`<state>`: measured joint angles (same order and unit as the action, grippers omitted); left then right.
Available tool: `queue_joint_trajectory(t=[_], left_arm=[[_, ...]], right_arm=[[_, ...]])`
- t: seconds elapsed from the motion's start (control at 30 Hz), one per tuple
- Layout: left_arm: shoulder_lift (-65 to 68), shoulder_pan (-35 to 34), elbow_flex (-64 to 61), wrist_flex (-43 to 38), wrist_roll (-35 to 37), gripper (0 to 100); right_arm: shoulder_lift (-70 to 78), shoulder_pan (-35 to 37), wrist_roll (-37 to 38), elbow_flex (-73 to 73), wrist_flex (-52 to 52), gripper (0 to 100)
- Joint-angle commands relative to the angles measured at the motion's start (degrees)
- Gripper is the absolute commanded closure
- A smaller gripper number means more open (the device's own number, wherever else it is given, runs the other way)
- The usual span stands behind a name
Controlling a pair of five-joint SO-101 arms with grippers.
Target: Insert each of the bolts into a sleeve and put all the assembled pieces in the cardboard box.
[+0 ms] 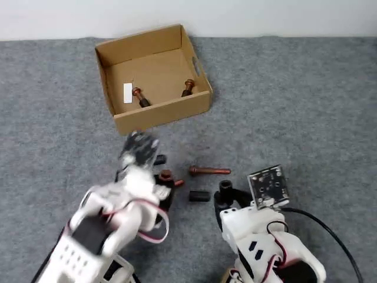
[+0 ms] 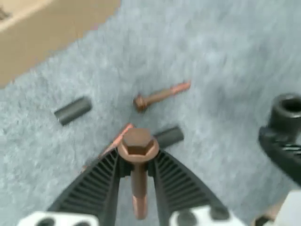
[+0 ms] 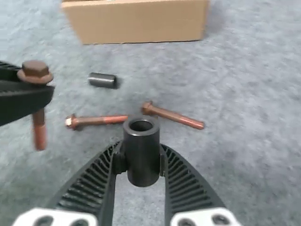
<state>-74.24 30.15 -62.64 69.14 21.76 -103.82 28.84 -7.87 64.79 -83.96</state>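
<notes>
Loose bolt [image 2: 118, 137] (half-hidden) behind held bolt [image 2: 137, 146]

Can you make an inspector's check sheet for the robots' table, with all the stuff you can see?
Surface: grey carpet covers the table.
Job's things: cardboard box open, with first assembled piece and second assembled piece inside. On the carpet in front of it lie first loose bolt, second loose bolt, first loose sleeve and second loose sleeve.
Clutter: white slip on the box floor.
Hands: left hand shut on held bolt; right hand shut on held sleeve.
Cables: black cable trails from the right arm; red and white wires loop on the left arm.
Surroundings: pale wall behind the carpet.
</notes>
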Motion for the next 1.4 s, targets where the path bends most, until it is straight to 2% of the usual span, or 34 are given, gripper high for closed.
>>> queue_joint_trajectory(t=[0.0, 0.1, 0.23, 0.43, 0.6, 0.9, 1.2, 1.37], left_arm=[[-19.3, -0.5, -5.8, -4.8, 1.7, 100], [-31.7, -4.3, -9.4, -8.7, 0.2, 100], [-27.1, -8.4, -8.5, -10.5, 1.7, 100], [-26.9, -8.6, -3.1, -10.5, 12.6, 100], [-26.9, -8.4, 2.3, -10.7, 13.2, 100], [-26.7, 4.4, 5.6, -12.7, 13.2, 100], [-26.5, 9.1, 0.4, -12.8, 12.8, 100], [-26.7, 9.4, -3.5, -13.0, 9.9, 100]], right_arm=[[0.1, 3.0, 0.9, -0.5, 1.3, 99.1], [0.1, 4.7, 1.0, -0.5, 1.3, 99.1], [0.2, 7.0, 1.0, -0.5, 1.3, 99.1], [2.7, 11.8, 1.9, -0.5, 1.3, 99.1], [3.9, 15.4, 1.9, -0.5, 1.3, 99.1], [4.2, 17.0, 2.1, -0.5, 1.7, 99.1], [4.2, 18.7, 2.1, -0.5, 2.1, 99.1], [3.7, 18.9, 2.1, -0.6, 2.1, 99.1]])
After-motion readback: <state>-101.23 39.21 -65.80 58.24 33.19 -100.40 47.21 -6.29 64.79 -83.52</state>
